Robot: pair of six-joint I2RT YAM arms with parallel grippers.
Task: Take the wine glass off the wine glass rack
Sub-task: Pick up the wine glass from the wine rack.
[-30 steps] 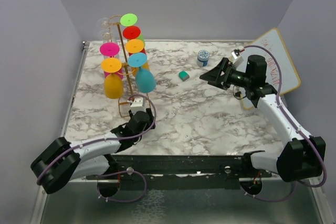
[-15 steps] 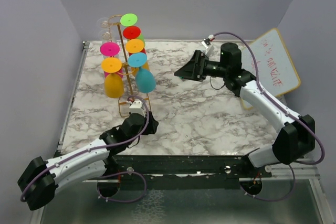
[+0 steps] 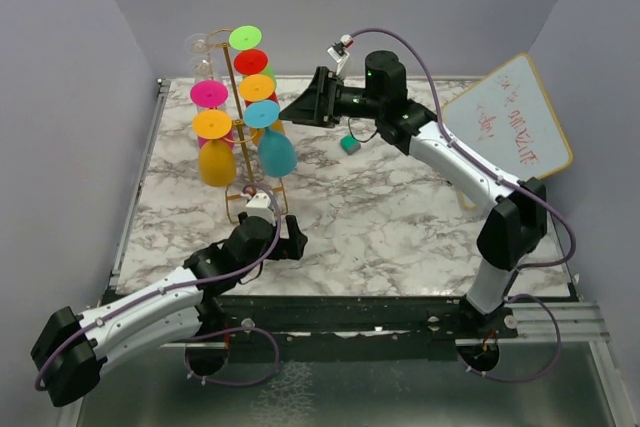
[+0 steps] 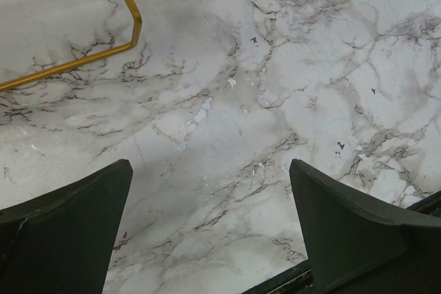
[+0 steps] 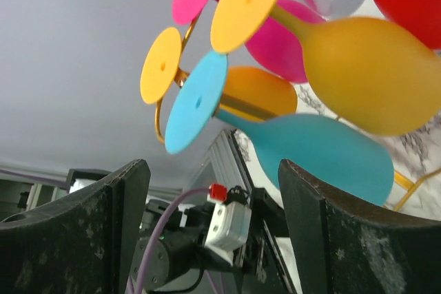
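Marble table [image 3: 400, 217]: right end effector [image 3: 286, 114] hangs beside the wine glass rack [image 3: 229, 82].

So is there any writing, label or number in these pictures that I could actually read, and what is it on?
Whiteboard on the right: red handwritten marks, too small and blurred to read.
Coloured wine glasses: no text visible.
Gold wine glass rack: no text visible.
Nothing else in any view carries readable words, brands or numbers.
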